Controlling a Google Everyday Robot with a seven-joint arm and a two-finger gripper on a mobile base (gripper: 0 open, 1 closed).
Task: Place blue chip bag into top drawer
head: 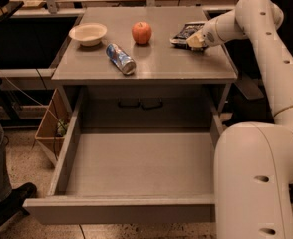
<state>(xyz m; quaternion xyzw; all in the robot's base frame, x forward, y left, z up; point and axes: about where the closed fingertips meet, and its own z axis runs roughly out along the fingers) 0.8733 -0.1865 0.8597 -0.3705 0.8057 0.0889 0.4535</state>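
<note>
The hand (197,40) is seen at the chip bag (183,32) — its grip cannot be told; slippery foil could be dropped short of the drawer (121,214).

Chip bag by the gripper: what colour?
Chip bag is dark navy, white lettering, camera view; gripper at its right edge.

Gripper (195,40) over the worktop (176,66) at the blue chip bag (182,33); apple (141,32), can (120,58) and bowl (87,34) to its left, top drawer (121,213) below, in front.

Grey cabinet top (176,66) carries four items: blue chip bag (183,33) at the gripper (196,41), apple (141,32) near its left, soda can (120,59) and bowl (87,33) farther left.
</note>
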